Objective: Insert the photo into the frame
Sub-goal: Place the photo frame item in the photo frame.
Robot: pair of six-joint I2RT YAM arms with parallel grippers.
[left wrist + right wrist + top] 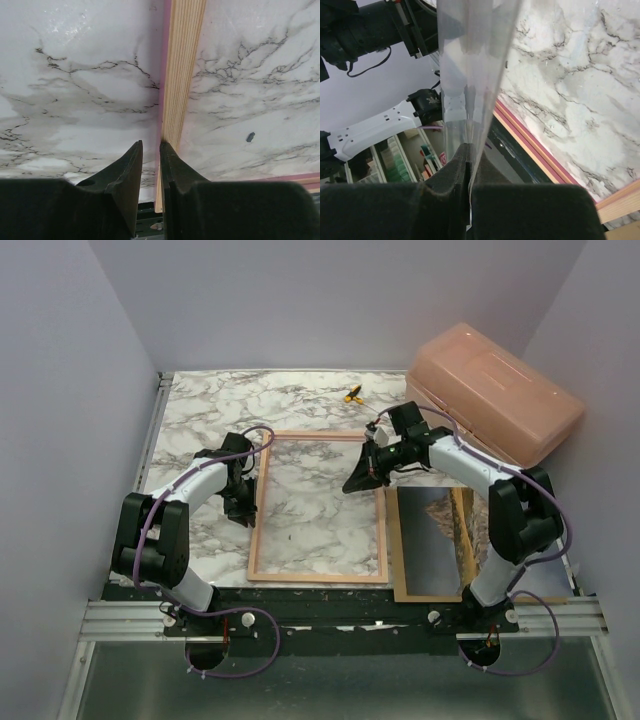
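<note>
Lavender walls close in a white, grey-veined marble table [200, 420]. The frame [320, 578] lies flat in the middle of it, light wood side up, with bare marble showing through its opening.

The left gripper [240, 508] sits low at the frame's left rail. In the left wrist view its fingers [131, 167] stand slightly apart, with a narrow slit of marble visible between the tips of the left gripper [151, 147]. The wood rail of the frame [182, 75], with a thin pink edge beside it, runs up from behind the right-hand finger. Nothing is seen between the jaws. The finger hides the point of contact, so it may be resting on the rail.

The right gripper [365, 475] hangs over the frame's upper right corner. In its wrist view the right gripper [468, 147] has its fingers pressed together on the lower edge of a clear sheet [475, 65]. The sheet stands up from the grip, above the marble and beside the pink and wood rail of the frame [530, 137].

The photo [428, 535] lies picture side up to the right of the frame, just beside its right rail. It rests on a brown backing board [420, 596], partly under the right arm. A salmon plastic box [495, 390] sits at the far right corner, and a small yellow object [352, 394] lies near the far edge.
</note>
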